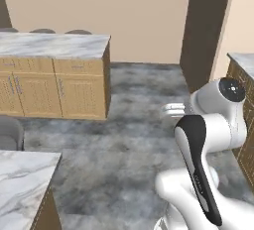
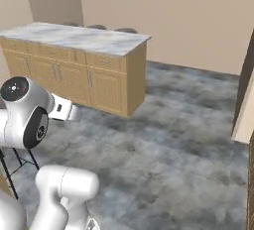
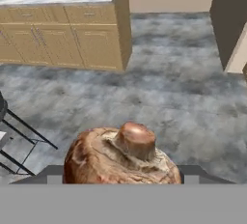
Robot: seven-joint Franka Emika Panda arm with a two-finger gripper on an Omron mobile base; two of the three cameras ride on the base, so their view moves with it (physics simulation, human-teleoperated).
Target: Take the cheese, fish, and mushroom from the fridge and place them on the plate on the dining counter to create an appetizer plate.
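Mushroom (image 3: 123,155) sits at six o'clock in the hand view, brown and glossy, stem pointing up toward twelve, its cap wedged between the gripper (image 3: 123,172); the dark fingertips (image 3: 50,174) show just beside the cap at either flank, so the jaws stand wide and clamped on it; beyond it, mottled grey floor (image 3: 159,88) spreads toward twelve. A counter with tan wood cabinet doors (image 3: 72,35) and a marble top stands at eleven o'clock in the hand view, well apart from the hand; the same counter (image 1: 54,75) lies at nine to ten o'clock in the left base view and at ten o'clock (image 2: 79,60) in the right base view; a dark tall panel (image 1: 206,26) rises at one o'clock in the left base view; another marble top's corner (image 1: 22,184) fills seven o'clock there; black chair legs (image 3: 19,141) cross at eight o'clock in the hand view; the white arm (image 1: 208,140) bends at four o'clock in the left base view.
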